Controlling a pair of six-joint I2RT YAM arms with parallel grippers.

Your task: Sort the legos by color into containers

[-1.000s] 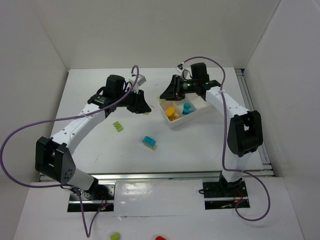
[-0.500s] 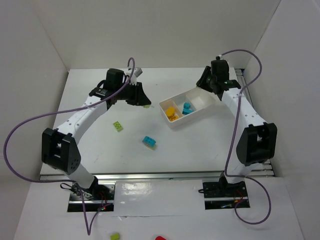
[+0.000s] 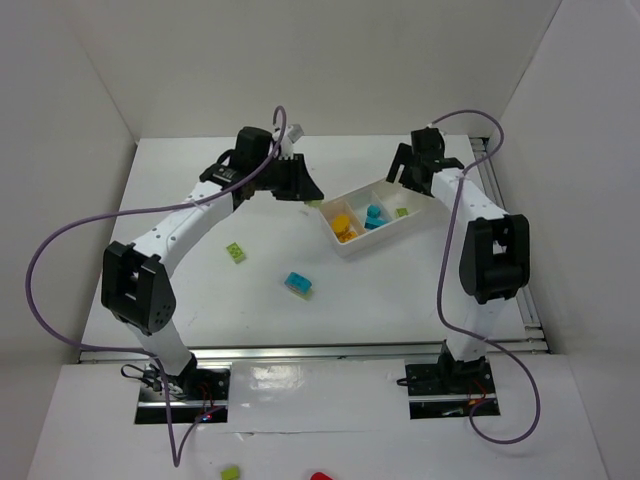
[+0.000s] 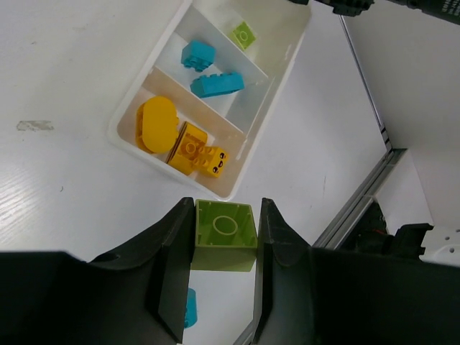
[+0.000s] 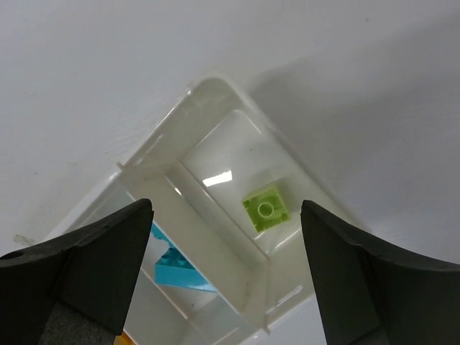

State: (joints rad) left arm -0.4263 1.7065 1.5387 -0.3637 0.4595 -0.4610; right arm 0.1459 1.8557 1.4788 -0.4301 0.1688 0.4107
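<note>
Leaving a cyan brick (image 3: 298, 284) and a green brick (image 3: 236, 252) loose on the near table, the left gripper (image 4: 223, 217) has swung toward the tray (image 3: 390, 236) since a second ago, pinched narrowly on a lime brick (image 4: 225, 233) for sorting. Beyond, the right gripper (image 5: 224, 208) has sprung wide above the far compartment, where a dropped brick (image 5: 266, 209) lies, keeping greens together.
</note>
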